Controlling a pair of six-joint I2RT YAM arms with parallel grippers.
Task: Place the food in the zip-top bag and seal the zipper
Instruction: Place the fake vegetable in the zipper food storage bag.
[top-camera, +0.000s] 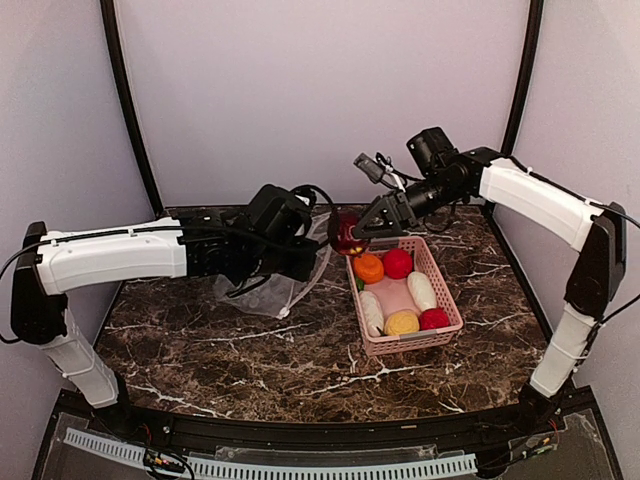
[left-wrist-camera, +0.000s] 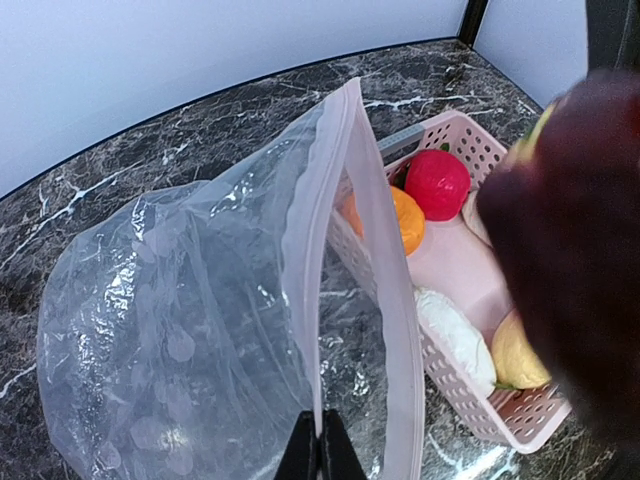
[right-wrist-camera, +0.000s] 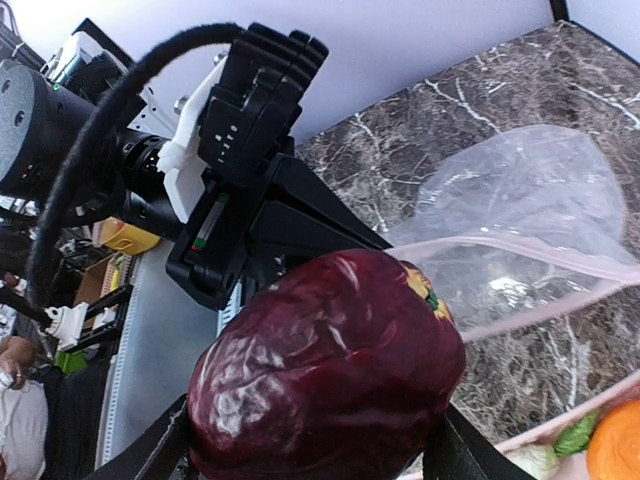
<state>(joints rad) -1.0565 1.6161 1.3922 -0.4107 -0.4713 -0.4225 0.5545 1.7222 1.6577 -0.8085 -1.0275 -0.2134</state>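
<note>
My left gripper (left-wrist-camera: 321, 445) is shut on the near lip of the clear zip-top bag (left-wrist-camera: 180, 330), holding its mouth open; its white zipper strip (left-wrist-camera: 385, 250) curves up beside the basket. The bag also shows in the top view (top-camera: 275, 285). My right gripper (top-camera: 352, 235) is shut on a dark maroon toy fruit (right-wrist-camera: 330, 370), held in the air above the bag's mouth; it fills the right edge of the left wrist view (left-wrist-camera: 575, 260). The pink basket (top-camera: 440, 290) holds an orange ball (top-camera: 368, 267), red balls (top-camera: 397, 263), a yellow ball (top-camera: 402, 323) and white radishes (top-camera: 421, 290).
The pink basket stands right of the bag on the dark marble table (top-camera: 250, 350). The left arm (top-camera: 120, 255) reaches across from the left. Black frame posts and pale walls ring the table.
</note>
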